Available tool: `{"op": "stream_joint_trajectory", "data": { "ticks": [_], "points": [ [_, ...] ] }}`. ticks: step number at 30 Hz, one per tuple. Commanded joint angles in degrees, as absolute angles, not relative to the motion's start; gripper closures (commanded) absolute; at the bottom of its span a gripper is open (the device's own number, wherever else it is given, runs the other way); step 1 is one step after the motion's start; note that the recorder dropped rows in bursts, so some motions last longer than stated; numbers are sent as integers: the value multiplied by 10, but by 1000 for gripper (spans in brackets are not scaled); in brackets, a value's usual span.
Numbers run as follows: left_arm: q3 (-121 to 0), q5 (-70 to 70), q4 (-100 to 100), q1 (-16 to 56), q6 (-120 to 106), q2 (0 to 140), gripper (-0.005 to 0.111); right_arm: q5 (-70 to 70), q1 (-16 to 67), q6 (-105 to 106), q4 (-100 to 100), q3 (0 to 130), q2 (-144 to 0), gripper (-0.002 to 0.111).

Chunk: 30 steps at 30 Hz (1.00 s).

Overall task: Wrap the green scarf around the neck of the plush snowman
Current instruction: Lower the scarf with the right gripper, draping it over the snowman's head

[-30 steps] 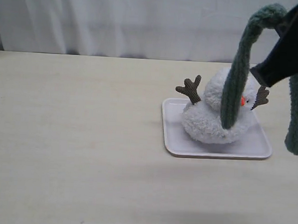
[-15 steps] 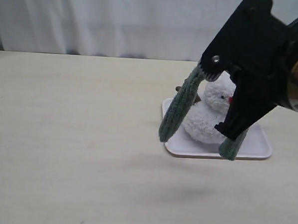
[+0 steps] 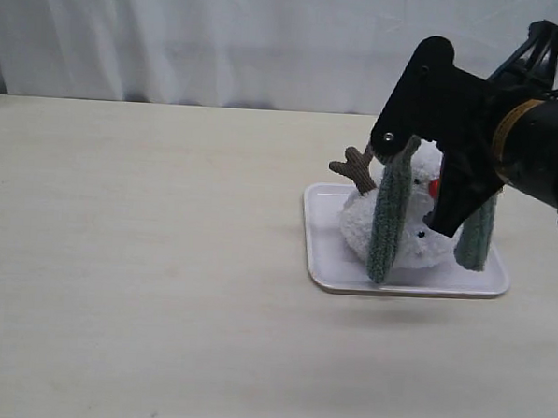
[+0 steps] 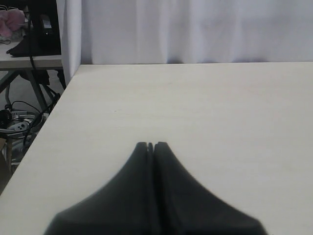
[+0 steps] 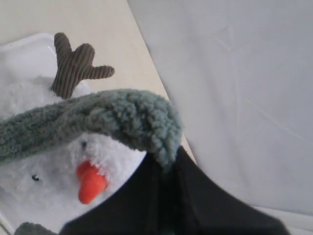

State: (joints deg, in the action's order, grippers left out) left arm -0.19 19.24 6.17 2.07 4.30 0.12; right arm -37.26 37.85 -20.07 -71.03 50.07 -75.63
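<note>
The plush snowman (image 3: 409, 236) sits on a white tray (image 3: 328, 260), orange nose (image 3: 434, 187) pointing right. My right gripper (image 3: 423, 140) hovers close over its head, shut on the middle of the green scarf (image 3: 387, 215). One scarf end hangs in front of the body down to the tray; the other end (image 3: 476, 240) hangs to the right of the face. In the right wrist view the scarf (image 5: 122, 115) arches across the top of the snowman's head (image 5: 105, 152) from my shut right gripper (image 5: 168, 164). The neck is hidden. My left gripper (image 4: 150, 145) is shut and empty.
A brown twig arm (image 3: 356, 168) sticks up at the snowman's left, also seen in the right wrist view as a twig arm (image 5: 73, 63). The pale table (image 3: 145, 258) spreads to the left. A white curtain (image 3: 222, 37) hangs behind. The left wrist view shows the table's edge (image 4: 54, 112).
My right gripper came down and leftwards from the upper right with the scarf. The scarf ends swung left, then settled on either side of the snowman's head.
</note>
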Motion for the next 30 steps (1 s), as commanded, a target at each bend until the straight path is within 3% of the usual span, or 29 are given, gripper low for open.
{"op": "stream_joint_trajectory", "data": {
  "ticks": [1,9,18,30],
  "points": [
    [0,186,59,20,44,0,107,-310,343,-204,-748,499,-769,104],
    [0,185,59,20,44,0,107,-262,286,-204,-787,499,-814,104],
    [0,185,59,20,44,0,107,-188,285,-207,-882,499,-825,104],
    [0,185,59,20,44,0,107,-344,281,-312,-999,510,-882,104]
  ]
}}
